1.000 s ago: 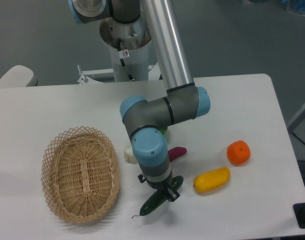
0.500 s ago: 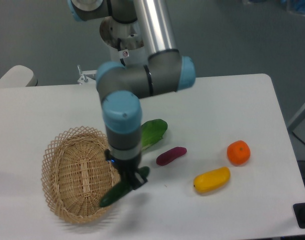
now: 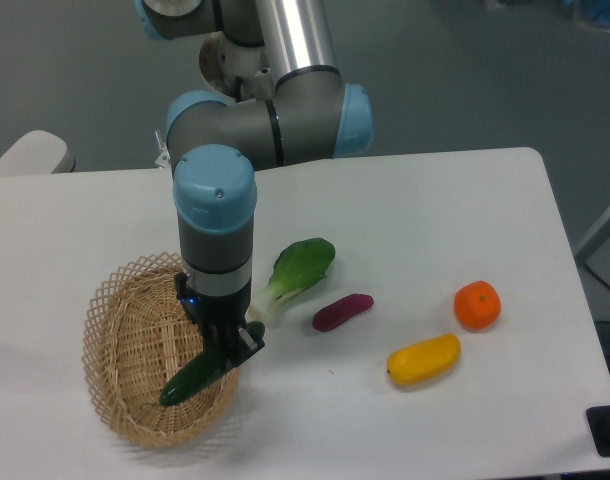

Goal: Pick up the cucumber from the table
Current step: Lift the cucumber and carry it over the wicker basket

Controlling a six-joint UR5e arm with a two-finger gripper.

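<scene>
The dark green cucumber [image 3: 192, 378] hangs tilted above the right half of the wicker basket [image 3: 135, 320], its lower end pointing down-left. My gripper [image 3: 228, 350] is shut on the cucumber's upper end, with the arm's blue-capped wrist right above it. The white table [image 3: 435, 200] lies beneath. The cucumber's stem tail does not show.
A leafy light-green bok choy [image 3: 295, 272] lies just right of the arm. A small purple eggplant [image 3: 341, 311], a yellow vegetable [image 3: 423, 360] and an orange fruit [image 3: 477, 305] sit to the right. The robot base stands at the table's far edge.
The arm has swung left carrying the cucumber, from the table near the yellow vegetable to above the basket. The bok choy, earlier hidden by the arm, now shows.
</scene>
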